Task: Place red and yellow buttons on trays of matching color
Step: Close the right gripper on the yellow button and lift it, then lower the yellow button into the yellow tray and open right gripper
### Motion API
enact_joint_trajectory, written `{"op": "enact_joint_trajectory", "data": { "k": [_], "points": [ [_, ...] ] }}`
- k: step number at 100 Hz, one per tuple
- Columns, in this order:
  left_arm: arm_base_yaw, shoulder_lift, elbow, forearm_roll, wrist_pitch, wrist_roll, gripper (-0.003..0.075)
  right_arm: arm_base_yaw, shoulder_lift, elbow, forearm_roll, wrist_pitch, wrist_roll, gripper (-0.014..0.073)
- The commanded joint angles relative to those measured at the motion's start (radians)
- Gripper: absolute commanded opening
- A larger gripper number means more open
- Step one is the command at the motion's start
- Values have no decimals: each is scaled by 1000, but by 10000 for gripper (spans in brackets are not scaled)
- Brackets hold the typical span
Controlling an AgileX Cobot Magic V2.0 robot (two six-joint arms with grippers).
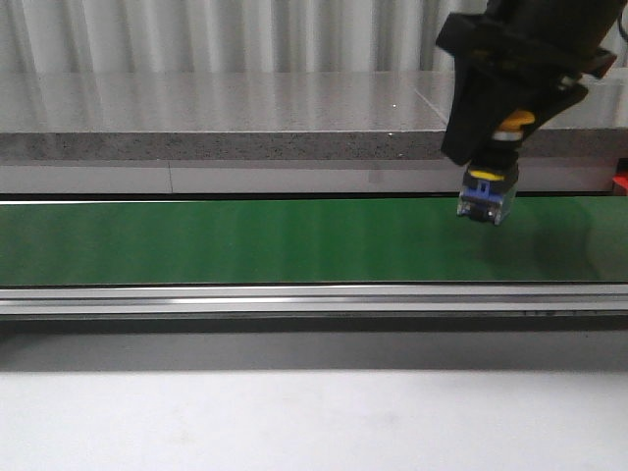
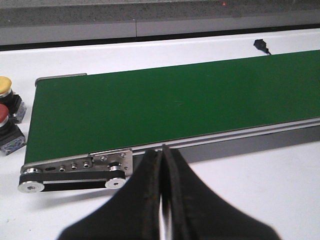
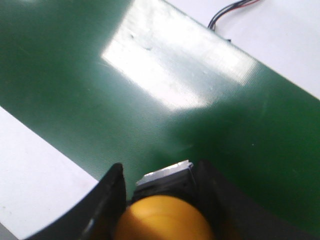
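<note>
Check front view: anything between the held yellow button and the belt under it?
Nothing. The yellow button hangs in the right gripper above bare green conveyor belt; the front view shows only belt beneath it.

Three push buttons show in all: two yellow and one red. One yellow button (image 1: 488, 191) hangs above the right part of the single green conveyor belt (image 1: 245, 240); the second yellow button (image 2: 6, 90) and the red button (image 2: 5, 125) sit just beside the belt's end on the white table (image 2: 250, 190). Two grippers, one per arm.

Black right tool (image 1: 488, 167), blocky housing; left tool (image 2: 162, 200) matte black.
</note>
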Motion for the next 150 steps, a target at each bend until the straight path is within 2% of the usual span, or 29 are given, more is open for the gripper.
{"op": "enact_joint_trajectory", "data": {
  "k": [1,18,43,63,84,105,121,131,150],
  "points": [
    [-9,8,-26,-11,-67,-10,-21,0,-97,-29,14,-26,8,178],
    [-9,8,-26,-11,-67,-10,-21,-22,-169,-29,-23,27,29,178],
    [-9,8,-26,-11,-67,-10,-21,-104,-224,-29,-219,84,213,178],
    [-9,8,-26,-11,-67,-10,-21,-252,-235,-27,-257,117,298,178],
    [-9,8,-26,-11,-67,-10,-21,-461,-235,-25,-257,127,361,178],
    [-9,8,-26,-11,-67,-10,-21,-639,-221,38,-258,89,415,178],
    [-9,8,-26,-11,-67,-10,-21,-740,-208,110,-258,-21,463,178],
    [-9,8,-26,-11,-67,-10,-21,-765,-190,148,-258,-97,471,178],
    [-9,8,-26,-11,-67,-10,-21,-767,-103,172,-258,-151,471,178]
  ]
}}
